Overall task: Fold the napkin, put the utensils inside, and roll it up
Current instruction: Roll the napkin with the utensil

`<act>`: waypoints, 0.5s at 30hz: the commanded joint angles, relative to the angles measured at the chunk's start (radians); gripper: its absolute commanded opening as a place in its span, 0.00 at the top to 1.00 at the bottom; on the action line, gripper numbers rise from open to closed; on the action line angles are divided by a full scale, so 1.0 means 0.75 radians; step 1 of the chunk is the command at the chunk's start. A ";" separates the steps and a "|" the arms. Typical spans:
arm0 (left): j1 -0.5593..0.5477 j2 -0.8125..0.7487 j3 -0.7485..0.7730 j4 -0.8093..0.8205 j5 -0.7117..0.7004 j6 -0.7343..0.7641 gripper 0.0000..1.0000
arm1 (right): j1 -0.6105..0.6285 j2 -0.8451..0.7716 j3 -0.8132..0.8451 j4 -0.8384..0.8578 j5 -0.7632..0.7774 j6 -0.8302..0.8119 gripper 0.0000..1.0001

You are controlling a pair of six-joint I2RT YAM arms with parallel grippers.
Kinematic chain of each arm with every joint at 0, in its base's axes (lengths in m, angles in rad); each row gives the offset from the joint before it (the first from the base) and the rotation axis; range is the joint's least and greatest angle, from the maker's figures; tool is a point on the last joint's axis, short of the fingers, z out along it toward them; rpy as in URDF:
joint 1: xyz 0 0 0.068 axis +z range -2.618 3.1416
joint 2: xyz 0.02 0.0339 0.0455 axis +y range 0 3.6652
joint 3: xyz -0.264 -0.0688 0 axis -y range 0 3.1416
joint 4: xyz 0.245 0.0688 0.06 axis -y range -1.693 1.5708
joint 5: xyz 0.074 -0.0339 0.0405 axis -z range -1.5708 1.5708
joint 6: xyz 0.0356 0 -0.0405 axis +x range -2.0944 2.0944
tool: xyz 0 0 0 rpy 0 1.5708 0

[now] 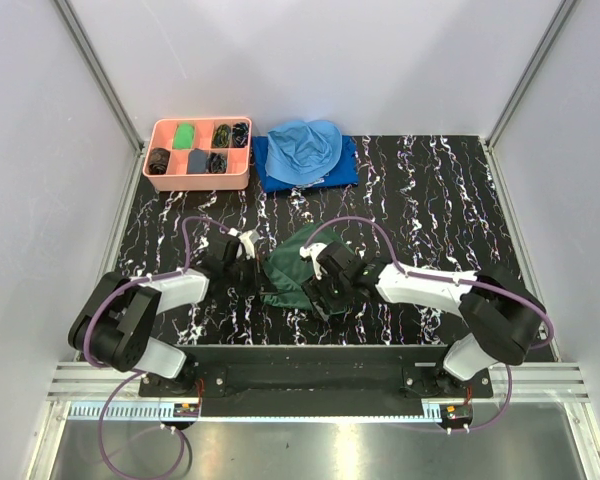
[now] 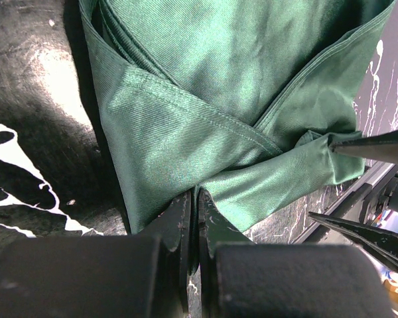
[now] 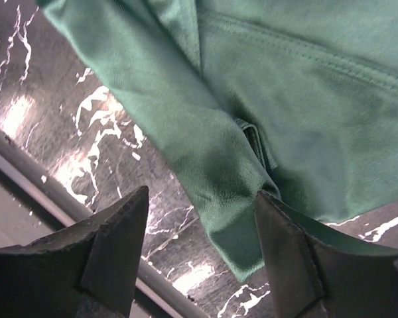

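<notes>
Left wrist view shows the left gripper [image 2: 196, 199] clenched tight on the near fold of the napkin [image 2: 205, 79], apparently pinning that overlapped edge so the bundle does not spring apart. The dark green cloth lies bunched in layered folds on the marbled black table [image 2: 26, 99], between the two arms. Over on the right, the right gripper [image 3: 202, 195] stands released, jaws spread either side of a loose corner, seemingly lining up a pinch. The utensils show in no view; whether the folds hide them cannot be told.
</notes>
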 commanded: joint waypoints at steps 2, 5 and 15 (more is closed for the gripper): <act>0.000 0.070 -0.010 -0.140 -0.060 0.059 1.00 | -0.003 0.043 0.033 0.052 0.094 0.017 0.25; -0.002 0.072 -0.008 -0.140 -0.054 0.061 1.00 | -0.008 0.090 0.047 0.044 0.070 0.023 0.25; -0.002 0.097 0.031 -0.220 -0.064 0.059 1.00 | 0.094 -0.075 0.135 0.065 0.133 -0.192 0.22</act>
